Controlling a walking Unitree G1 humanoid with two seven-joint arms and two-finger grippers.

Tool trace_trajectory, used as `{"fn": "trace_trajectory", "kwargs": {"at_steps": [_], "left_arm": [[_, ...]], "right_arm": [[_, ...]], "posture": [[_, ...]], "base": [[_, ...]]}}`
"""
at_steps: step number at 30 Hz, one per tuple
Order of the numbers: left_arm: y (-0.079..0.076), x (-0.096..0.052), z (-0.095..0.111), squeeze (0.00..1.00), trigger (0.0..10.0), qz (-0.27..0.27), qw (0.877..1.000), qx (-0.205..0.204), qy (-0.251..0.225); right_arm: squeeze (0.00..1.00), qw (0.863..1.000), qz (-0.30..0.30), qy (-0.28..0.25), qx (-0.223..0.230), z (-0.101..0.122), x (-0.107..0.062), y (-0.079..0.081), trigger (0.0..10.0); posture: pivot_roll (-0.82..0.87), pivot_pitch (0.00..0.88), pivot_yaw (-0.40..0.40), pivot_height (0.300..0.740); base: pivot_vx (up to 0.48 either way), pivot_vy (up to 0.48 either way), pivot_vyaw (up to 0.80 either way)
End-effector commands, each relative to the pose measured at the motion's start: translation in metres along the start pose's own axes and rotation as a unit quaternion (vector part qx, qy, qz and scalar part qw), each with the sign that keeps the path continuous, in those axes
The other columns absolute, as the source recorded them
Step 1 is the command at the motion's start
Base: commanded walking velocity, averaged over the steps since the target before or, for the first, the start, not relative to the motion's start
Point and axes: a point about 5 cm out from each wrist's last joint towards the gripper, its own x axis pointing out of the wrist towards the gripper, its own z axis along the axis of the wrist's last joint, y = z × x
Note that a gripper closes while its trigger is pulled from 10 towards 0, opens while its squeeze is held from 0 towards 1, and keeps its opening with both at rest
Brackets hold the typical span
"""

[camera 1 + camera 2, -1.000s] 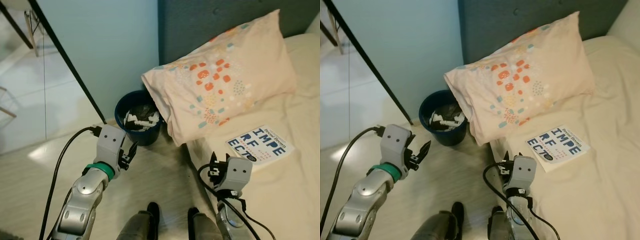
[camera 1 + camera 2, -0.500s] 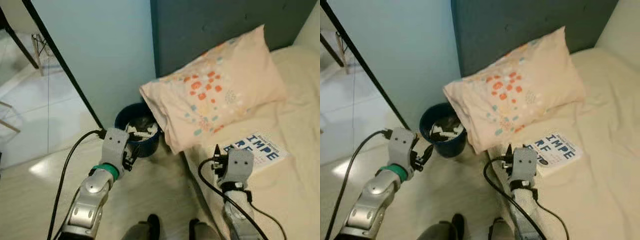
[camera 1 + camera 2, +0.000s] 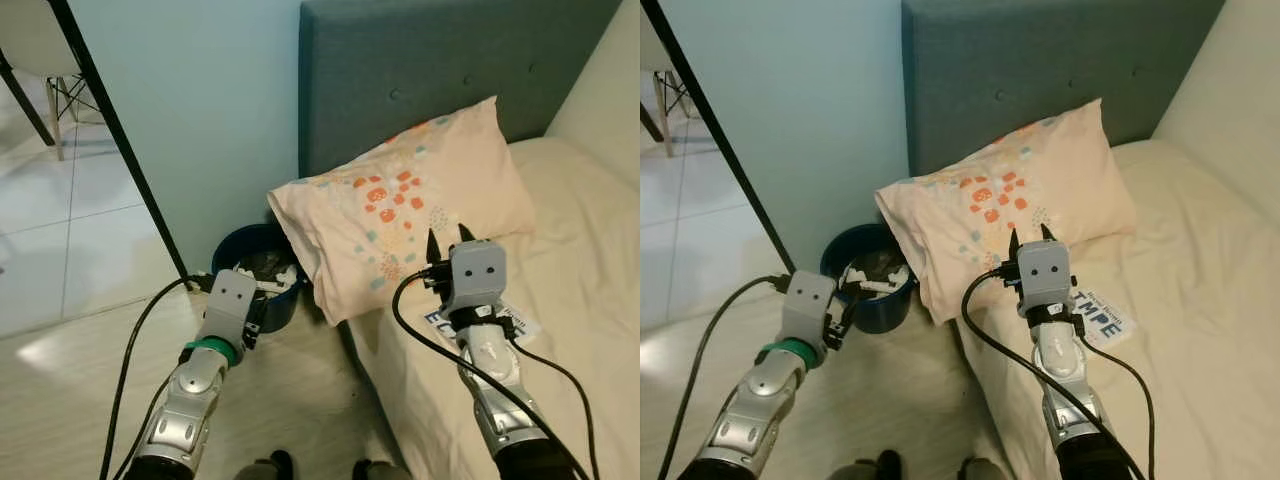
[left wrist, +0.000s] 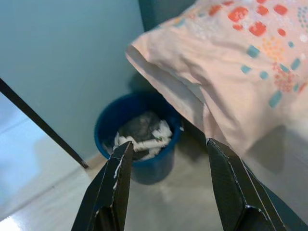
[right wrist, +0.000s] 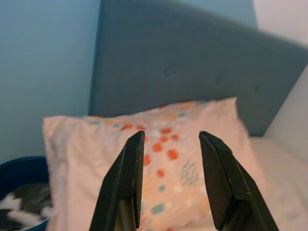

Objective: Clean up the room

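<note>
A peach pillow [image 3: 400, 215] with orange and teal spots lay at the far end of the bed [image 3: 590, 330], leaning against the grey headboard [image 3: 420, 70], its left corner overhanging the bed edge. Directly below that corner, on the floor between wall and bed, stood a blue bin [image 3: 250, 275] holding crumpled white and grey waste. A book [image 3: 515, 322] with blue lettering lay flat on the sheet near the pillow, largely covered by the right arm. The right gripper [image 3: 448, 238] was held over the pillow's near edge, fingers parted, nothing held. The left gripper [image 4: 166, 185] hovered low, just near of the bin, fingers likewise spread and empty.
</note>
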Motion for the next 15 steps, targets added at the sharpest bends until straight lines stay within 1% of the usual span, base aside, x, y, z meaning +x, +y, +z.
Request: {"fn": "trace_trajectory", "kwargs": {"at_steps": [1, 2, 3, 7, 8, 11, 15], "left_arm": [[0.005, 0.001, -0.004, 0.0, 10.0, 0.012, 1.0, -0.002, -0.001], [0.005, 0.001, -0.004, 0.0, 10.0, 0.012, 1.0, -0.002, -0.001], [0.008, 0.003, -0.002, 0.0, 10.0, 0.015, 1.0, -0.002, -0.006], [0.009, 0.007, 0.002, 0.0, 10.0, 0.014, 1.0, 0.001, -0.021], [0.009, 0.008, 0.006, 0.0, 10.0, 0.014, 0.999, -0.001, -0.029], [0.008, 0.009, 0.009, 0.0, 10.0, 0.014, 0.999, -0.002, -0.036], [0.0, 0.01, 0.015, 0.0, 10.0, 0.005, 0.999, -0.009, -0.05]], "right_arm": [[0.0, 0.999, -0.001, 0.034, 0.024, -0.011, -0.005, 0.005, 10.0], [0.0, 0.999, -0.001, 0.034, 0.024, -0.011, -0.005, 0.005, 10.0], [0.0, 0.999, 0.001, 0.041, 0.03, -0.013, -0.006, 0.01, 10.0], [0.0, 0.998, 0.0, 0.055, 0.037, -0.017, -0.011, 0.014, 10.0], [0.0, 0.997, -0.001, 0.06, 0.039, -0.02, -0.014, 0.014, 10.0], [0.0, 0.997, -0.002, 0.064, 0.04, -0.021, -0.017, 0.013, 10.0], [0.0, 0.996, -0.009, 0.073, 0.046, -0.025, -0.022, 0.005, 10.0]], "posture": [[-0.15, 0.036, 0.025, 0.725], [-0.15, 0.036, 0.025, 0.725], [-0.16, 0.036, 0.025, 0.725], [-0.16, 0.034, 0.025, 0.725], [-0.17, 0.032, 0.03, 0.725], [-0.17, 0.033, 0.033, 0.725], [-0.17, 0.035, 0.045, 0.725]], "base": [[0.0, 0.0, 0.0], [0.0, 0.0, 0.0], [0.0, 0.0, 0.0], [0.0, 0.0, 0.0], [0.0, 0.0, 0.0], [0.0, 0.0, 0.0], [0.0, 0.0, 0.0]]}}
